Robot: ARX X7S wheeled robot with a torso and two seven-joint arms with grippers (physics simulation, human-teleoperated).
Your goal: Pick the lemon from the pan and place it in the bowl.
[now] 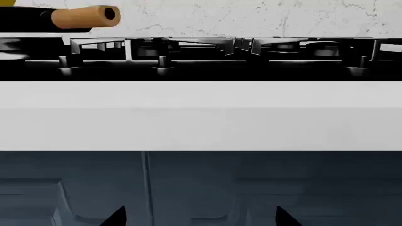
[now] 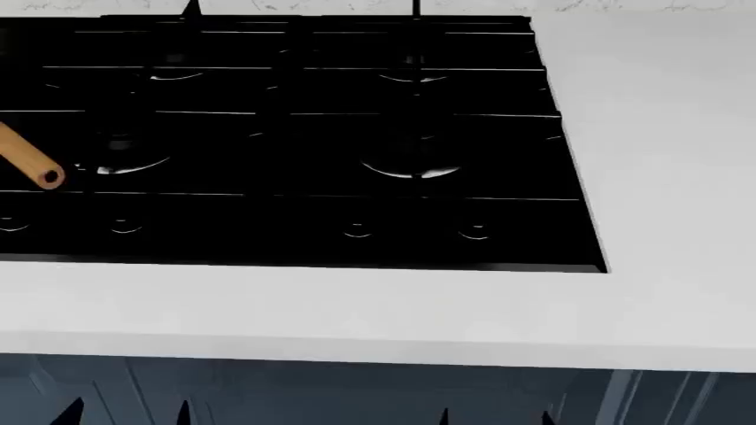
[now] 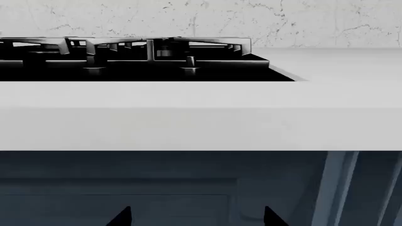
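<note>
Only the pan's light wooden handle (image 2: 28,159) shows at the left edge of the head view, over the black stove. In the left wrist view the handle (image 1: 84,16) and a bit of the black pan (image 1: 22,19) show, with a sliver of the yellow lemon (image 1: 6,2) at the frame edge. The bowl is out of view. My left gripper (image 1: 201,219) is open and empty, low in front of the counter, below its edge; its tips show in the head view (image 2: 127,414). My right gripper (image 3: 196,219) is open and empty at the same height (image 2: 497,416).
A black gas stove (image 2: 296,133) with grates and front knobs is set in a white counter (image 2: 354,310). The white counter stretches to the right (image 2: 661,159). Dark blue-grey cabinet fronts (image 2: 354,390) lie below the counter's edge. A marbled wall (image 3: 283,23) stands behind.
</note>
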